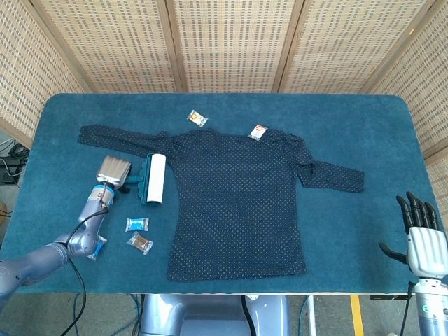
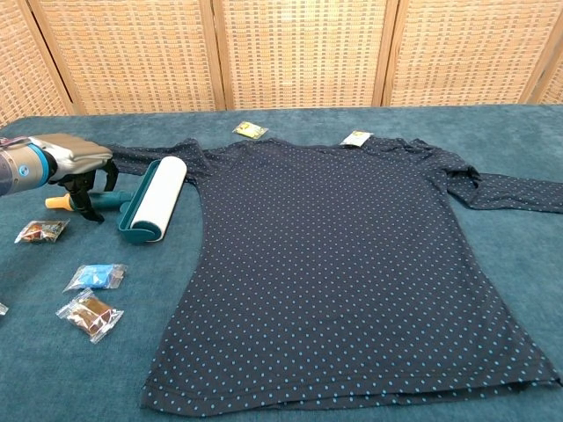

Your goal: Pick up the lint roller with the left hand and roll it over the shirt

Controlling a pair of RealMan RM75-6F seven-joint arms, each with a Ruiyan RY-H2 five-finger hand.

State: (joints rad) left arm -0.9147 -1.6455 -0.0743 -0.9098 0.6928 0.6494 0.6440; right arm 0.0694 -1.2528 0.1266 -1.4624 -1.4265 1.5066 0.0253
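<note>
The lint roller [image 2: 157,200] [image 1: 155,178] lies on the table just left of the dark dotted shirt [image 2: 343,255] [image 1: 241,192], its white roll next to the shirt's left sleeve. Its teal handle with an orange tip [image 2: 58,203] points left. My left hand [image 2: 77,167] [image 1: 113,171] hangs right over the handle, fingers pointing down around it; the chest view does not show whether they grip it. My right hand [image 1: 420,238] stays at the table's near right edge, fingers apart, holding nothing.
Small wrapped snacks lie left of the shirt: a red-brown one [image 2: 39,231], a blue one [image 2: 94,277] and a brown one [image 2: 88,315]. Two more packets [image 2: 250,131] [image 2: 356,138] sit at the shirt's collar side. Wicker screens stand behind the table.
</note>
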